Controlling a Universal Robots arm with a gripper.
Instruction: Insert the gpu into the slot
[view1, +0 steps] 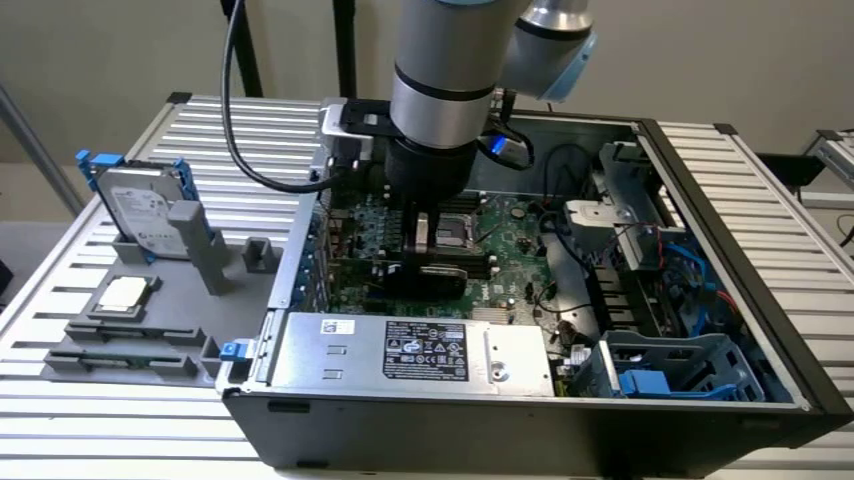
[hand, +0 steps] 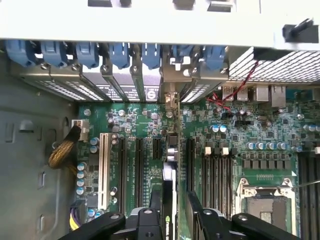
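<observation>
The gpu (hand: 171, 167) stands on edge across the green motherboard (hand: 145, 120), seen edge-on as a thin dark strip. Its silver bracket (hand: 171, 100) meets the row of rear case openings. My gripper (hand: 173, 212) hovers right over the card's near end, open, with one black finger (hand: 154, 202) on each side and a gap to the card. In the exterior view the gripper (view1: 434, 250) reaches down into the open case just above the black card (view1: 427, 278). The slot is hidden under the card.
Black expansion slots (hand: 137, 170) and memory slots (hand: 215, 172) flank the card. The CPU socket (hand: 267, 200) lies close by. A silver power supply (view1: 414, 350) fills the case's near side. A hard drive with blue rails (view1: 140, 210) stands on a grey fixture outside the case.
</observation>
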